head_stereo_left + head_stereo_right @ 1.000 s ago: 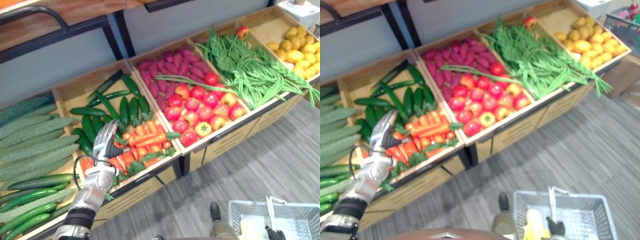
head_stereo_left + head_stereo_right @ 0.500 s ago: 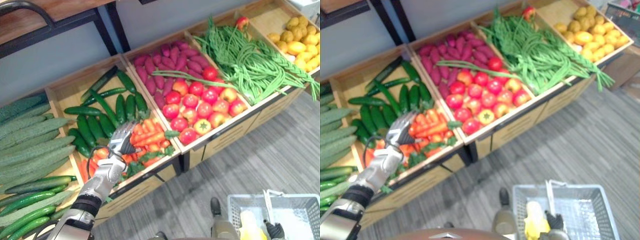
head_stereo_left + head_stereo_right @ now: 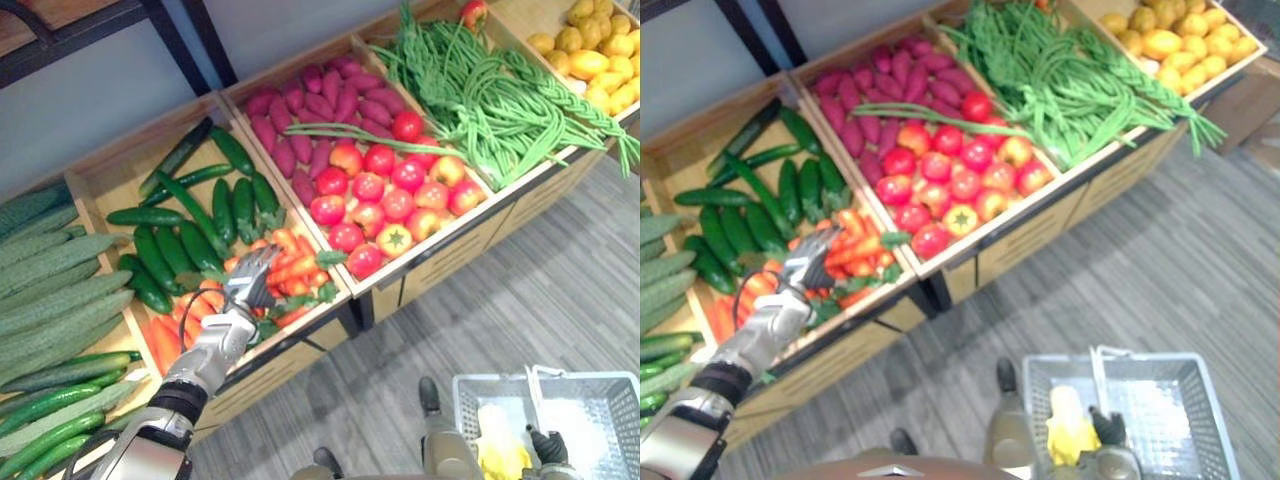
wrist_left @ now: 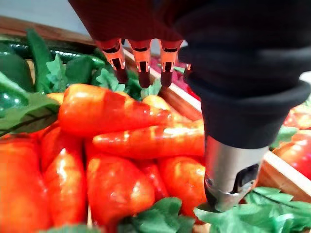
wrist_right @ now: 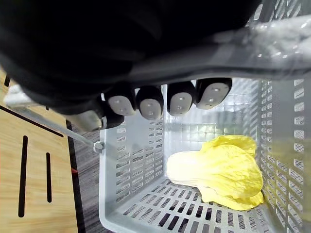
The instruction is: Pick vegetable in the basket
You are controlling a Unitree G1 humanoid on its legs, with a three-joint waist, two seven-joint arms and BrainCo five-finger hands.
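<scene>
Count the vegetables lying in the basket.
1: a pale yellow cabbage lying on the floor of the grey basket. Part of the basket is out of sight, so others may be hidden.

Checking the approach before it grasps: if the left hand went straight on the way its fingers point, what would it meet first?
Most likely the pile of orange tapered carrots in the wooden crate: the left hand hovers just over them with straight fingers. Depth is unclear.

- Left arm [image 3: 200,355] comes in from the lower left, forearm slanting up and forward.
- Left hand [image 3: 250,285] is held flat, fingers [image 4: 142,60] straight (thumb set apart from them), gripping nothing.
- Right hand [image 3: 545,447] sits low at the lower right, fingers [image 5: 150,103] curled round the basket handle [image 5: 277,41].
</scene>
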